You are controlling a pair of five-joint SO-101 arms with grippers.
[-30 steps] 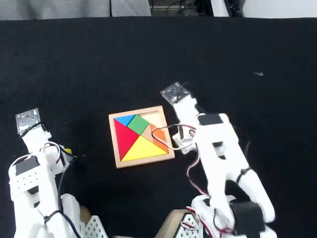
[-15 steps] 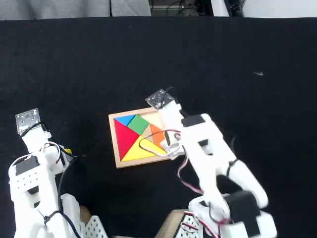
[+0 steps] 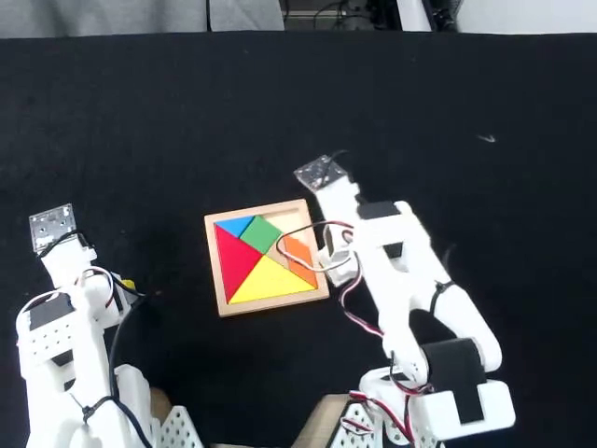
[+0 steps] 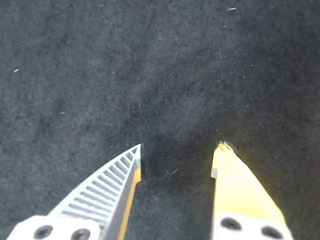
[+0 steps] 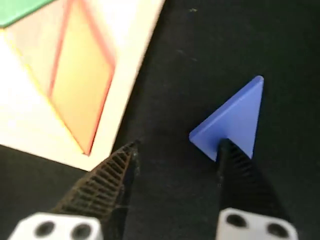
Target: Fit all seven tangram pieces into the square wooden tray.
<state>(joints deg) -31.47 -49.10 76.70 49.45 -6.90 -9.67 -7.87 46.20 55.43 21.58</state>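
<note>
Five pieces are counted in the square wooden tray (image 3: 213, 266): one light blue triangle (image 3: 233, 226), one green square (image 3: 261, 233), one red triangle (image 3: 233, 261), one yellow triangle (image 3: 270, 278) and one orange parallelogram (image 3: 298, 254). A sixth piece, one dark blue triangle (image 5: 235, 120), is seen flat on the black worktop (image 3: 140, 121), just beside the tray. The right gripper (image 5: 177, 150) is spread wide with nothing grasped, one fingertip (image 5: 227, 160) at the dark blue triangle's edge. The left gripper (image 4: 180, 150) is likewise parted and empty, well apart from the tray.
</note>
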